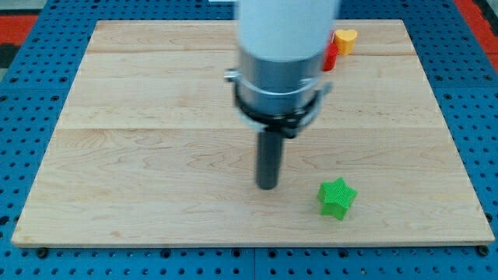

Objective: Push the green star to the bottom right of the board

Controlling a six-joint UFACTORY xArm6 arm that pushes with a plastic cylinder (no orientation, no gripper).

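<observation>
The green star (336, 197) lies on the wooden board (156, 155) near the view's bottom, right of centre. My tip (267, 187) touches the board to the left of the star, about a block's width away and slightly higher in the view. It is apart from the star. The arm's white and grey body hangs over the board's middle top.
A yellow heart-shaped block (345, 39) sits at the board's top edge, right of centre. A red block (330, 56) sits beside it, partly hidden by the arm. A blue perforated table surrounds the board.
</observation>
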